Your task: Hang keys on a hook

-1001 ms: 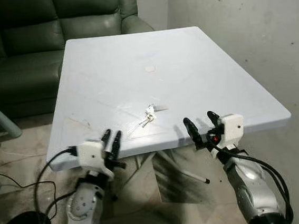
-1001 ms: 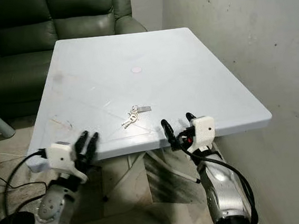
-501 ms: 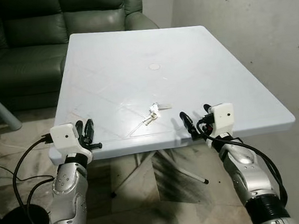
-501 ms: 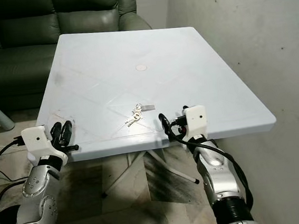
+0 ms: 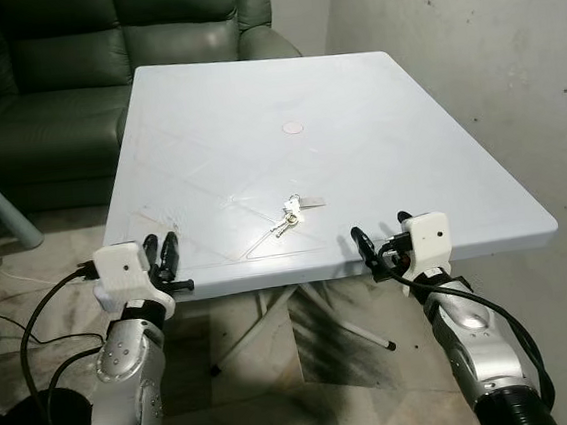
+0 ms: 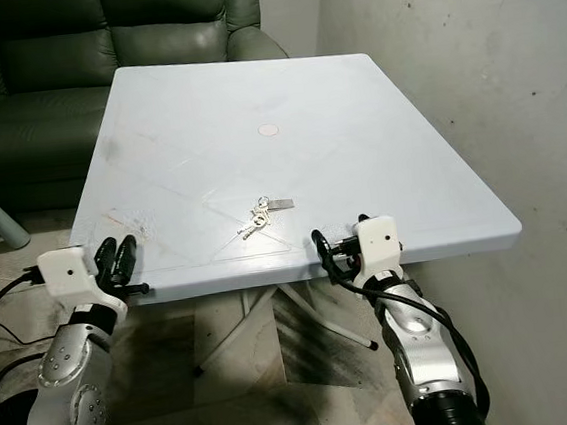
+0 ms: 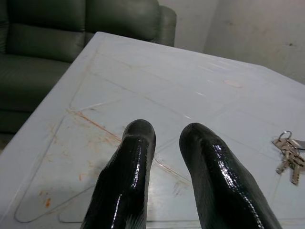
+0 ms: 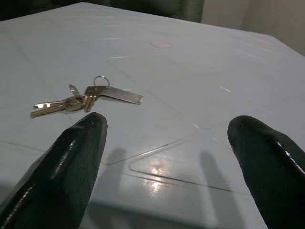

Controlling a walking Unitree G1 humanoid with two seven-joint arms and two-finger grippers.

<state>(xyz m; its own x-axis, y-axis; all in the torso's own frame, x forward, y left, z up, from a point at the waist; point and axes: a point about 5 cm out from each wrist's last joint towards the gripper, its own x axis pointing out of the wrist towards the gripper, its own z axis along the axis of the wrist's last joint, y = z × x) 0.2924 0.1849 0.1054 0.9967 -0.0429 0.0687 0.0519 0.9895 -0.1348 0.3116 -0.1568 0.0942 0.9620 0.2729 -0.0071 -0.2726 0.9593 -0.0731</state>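
Behind everything sits a dark green sofa (image 5: 98, 60), past the far edge of the surface (image 5: 373, 93), a pale plastic top with a bare grey wall (image 5: 488, 42) just beside its right edge. No hook can be made out anywhere.

Both arms are raised at the near edge. The left gripper (image 5: 163, 259) hovers at the near left corner, its two black fingers (image 7: 128, 167) close together with a narrow gap between them, gripping nothing. The right gripper (image 8: 167, 157) hovers at the near edge, right of the middle, its fingers spread wide and empty, pointing across the surface.

The keys (image 6: 261, 215) lie flat near the middle of the near half, well apart from the left gripper and nearer the right one. In the right wrist view they show as a small bunch: a thin ring, two or three brass-coloured keys fanned one way, and a flat silver tag pointing the other.

They are likely light, hard and loose, so the pieces will swing and rattle once lifted, and thin metal lying flush on smooth plastic may skid away from closing fingers. The bunched key heads at the ring look like the best hold, leaving the ring free for a hook.
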